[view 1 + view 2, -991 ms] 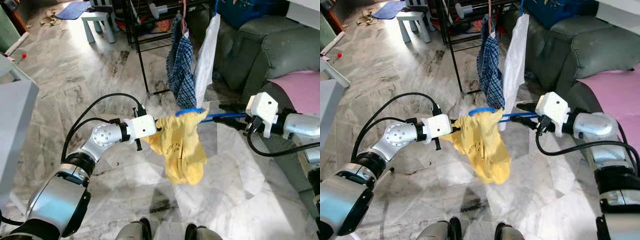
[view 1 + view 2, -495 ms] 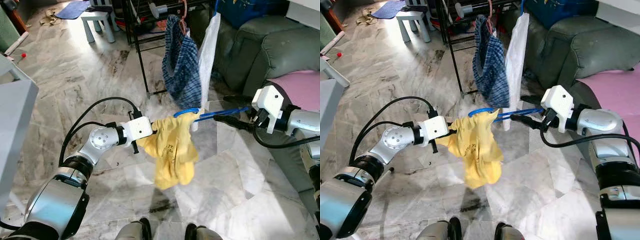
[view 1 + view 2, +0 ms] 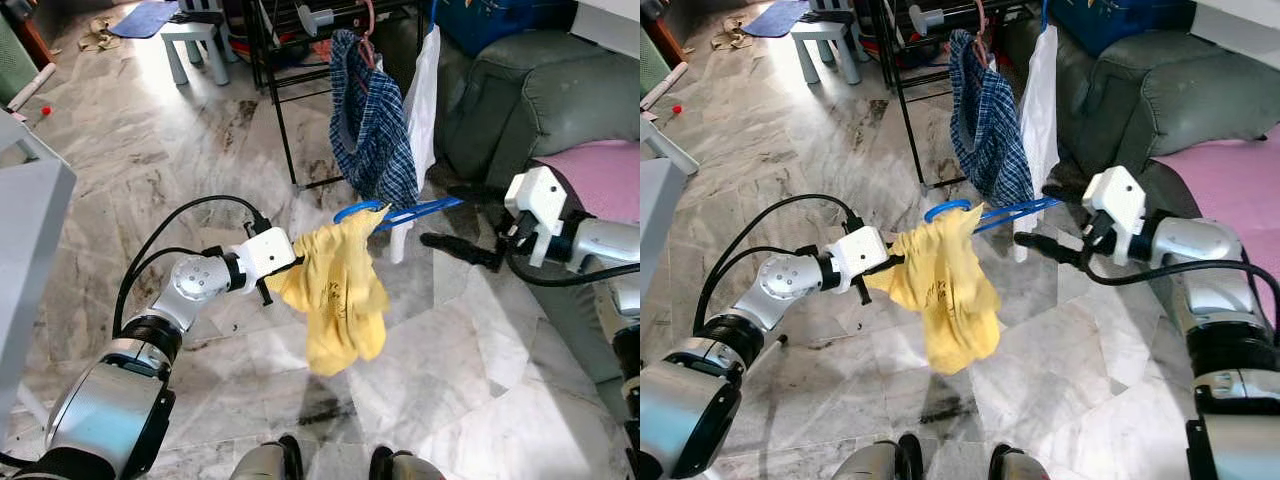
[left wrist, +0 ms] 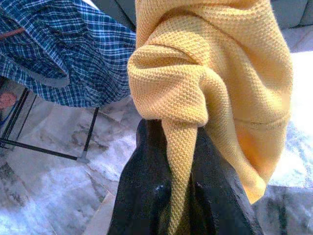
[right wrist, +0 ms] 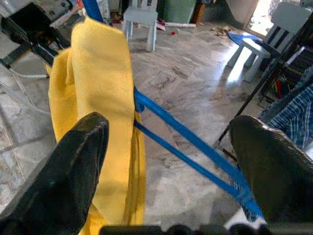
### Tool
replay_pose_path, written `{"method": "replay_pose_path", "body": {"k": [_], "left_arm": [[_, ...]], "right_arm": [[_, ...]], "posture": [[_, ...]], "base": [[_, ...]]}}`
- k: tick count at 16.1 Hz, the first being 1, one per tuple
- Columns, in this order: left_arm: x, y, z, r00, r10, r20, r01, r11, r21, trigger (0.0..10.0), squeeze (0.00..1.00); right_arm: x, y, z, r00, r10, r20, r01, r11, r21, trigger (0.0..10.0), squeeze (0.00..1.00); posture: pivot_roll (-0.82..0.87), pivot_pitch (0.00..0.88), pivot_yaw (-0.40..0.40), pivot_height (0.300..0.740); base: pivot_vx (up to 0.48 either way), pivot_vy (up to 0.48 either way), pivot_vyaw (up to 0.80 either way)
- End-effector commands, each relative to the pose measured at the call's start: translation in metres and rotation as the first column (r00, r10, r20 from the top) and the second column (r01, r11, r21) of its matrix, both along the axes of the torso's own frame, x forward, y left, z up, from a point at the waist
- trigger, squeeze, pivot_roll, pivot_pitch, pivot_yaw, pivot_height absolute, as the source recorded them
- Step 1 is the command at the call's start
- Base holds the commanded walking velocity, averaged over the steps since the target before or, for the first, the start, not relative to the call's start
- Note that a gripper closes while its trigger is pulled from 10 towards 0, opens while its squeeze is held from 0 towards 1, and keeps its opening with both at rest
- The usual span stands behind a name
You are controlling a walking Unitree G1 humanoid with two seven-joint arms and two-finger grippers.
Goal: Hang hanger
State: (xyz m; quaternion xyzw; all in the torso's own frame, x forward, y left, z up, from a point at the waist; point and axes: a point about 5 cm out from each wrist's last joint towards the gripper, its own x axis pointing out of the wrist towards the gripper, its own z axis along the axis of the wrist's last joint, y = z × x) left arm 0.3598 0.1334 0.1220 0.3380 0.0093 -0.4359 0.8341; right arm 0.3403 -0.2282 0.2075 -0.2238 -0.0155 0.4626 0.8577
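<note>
While clamped at one bunched corner between the two black fingers of the left gripper (image 4: pixel 176 196), one yellow knitted cotton garment (image 3: pixel 335 295) hangs in mid-air over the grey-veined marble floor (image 3: pixel 150 150), draped on one blue plastic hanger (image 3: pixel 1010 212). Seen sticking out of the cloth toward the robot's right with its two thin blue bars, hook end curling up above the yellow fabric. Held by the cloth alone, well short of the one black metal clothes rack (image 3: pixel 285 90). Faint dark printing on the yellow front, too small to read. Counted on the rack: two hung garments, one blue-and-white checked shirt (image 3: pixel 370 125) and one plain white cloth (image 3: pixel 420 95) just beside it. Right gripper (image 5: pixel 176 161) spread wide with the free end of the blue bars between its two black fingers, not gripping it as far as the head views show. Two silver arms in view, one black cable looping off each wrist. To the right of the rack, one grey-green upholstered sofa (image 3: pixel 520 90) bearing one pink sheet (image 3: pixel 605 175) and one dark blue bag (image 3: pixel 500 20). Farther off on the floor, one pale blue plastic stool (image 3: pixel 198 45) and one blue mat (image 3: pixel 145 18). At the robot's left, the corner of one grey table (image 3: pixel 25 210). No brand marks legible anywhere.
</note>
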Motion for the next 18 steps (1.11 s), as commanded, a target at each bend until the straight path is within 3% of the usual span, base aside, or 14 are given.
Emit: {"method": "replay_pose_path", "body": {"k": [1,5,8,9,11,13,14,15,16,18], "left_arm": [[0.000,0.010,-0.001,0.999,0.033,-0.007,-0.033,0.999,-0.013,0.0,0.00],[0.005,0.022,0.003,0.992,0.126,0.001,-0.126,0.992,-0.018,0.0,0.00],[0.009,0.041,0.010,0.968,0.247,0.036,-0.244,0.967,-0.070,0.0,0.00],[0.010,0.044,0.012,0.961,0.273,0.034,-0.269,0.959,-0.093,0.0,0.00],[0.010,0.046,0.016,0.957,0.285,0.043,-0.278,0.952,-0.126,0.0,0.00],[0.010,0.044,0.018,0.966,0.253,0.056,-0.246,0.963,-0.114,0.0,0.00],[0.010,0.043,0.020,0.967,0.247,0.067,-0.238,0.964,-0.118,0.0,0.00],[0.011,0.042,0.023,0.966,0.249,0.072,-0.238,0.962,-0.134,0.0,0.00],[0.011,0.042,0.024,0.964,0.253,0.076,-0.240,0.960,-0.146,0.0,0.00],[0.010,0.039,0.023,0.965,0.251,0.078,-0.235,0.956,-0.177,0.0,0.00]], "right_arm": [[-0.004,0.003,0.000,0.999,0.034,-0.009,-0.034,0.999,0.005,10.0,1.00],[-0.003,0.002,0.002,0.999,-0.006,0.034,0.006,1.000,-0.001,10.0,1.00],[0.000,-0.004,0.002,0.984,-0.159,0.083,0.154,0.986,0.061,10.0,1.00],[-0.001,-0.003,0.001,0.983,-0.164,0.080,0.157,0.984,0.087,10.0,0.00],[0.000,-0.006,-0.006,0.967,-0.244,0.069,0.236,0.966,0.109,10.0,0.00],[0.005,-0.015,0.002,0.942,-0.324,0.087,0.312,0.941,0.130,10.0,0.00],[0.009,-0.020,0.011,0.917,-0.385,0.107,0.365,0.915,0.171,10.0,0.00],[0.016,-0.028,0.024,0.866,-0.488,0.107,0.446,0.853,0.272,10.0,0.00],[0.018,-0.031,0.029,0.849,-0.519,0.093,0.470,0.825,0.314,10.0,0.00],[0.019,-0.035,0.036,0.845,-0.523,0.110,0.470,0.825,0.313,10.0,0.00]], "posture": [[-0.07,0.162,0.060,0.740],[-0.07,0.161,0.066,0.740],[-0.06,0.162,0.068,0.740],[-0.06,0.162,0.068,0.740],[-0.06,0.164,0.069,0.740],[-0.06,0.168,0.068,0.740],[-0.06,0.168,0.068,0.740],[-0.07,0.175,0.068,0.740],[-0.07,0.174,0.067,0.740],[-0.07,0.175,0.063,0.740]], "base": [[0.000,0.000,0.00],[0.000,0.000,0.00],[0.000,0.000,0.00],[0.000,0.000,0.00],[0.000,0.000,0.00],[0.000,0.000,0.00],[0.000,0.000,0.00],[0.000,0.000,0.00],[0.000,0.000,0.00],[0.000,0.000,0.00]]}}
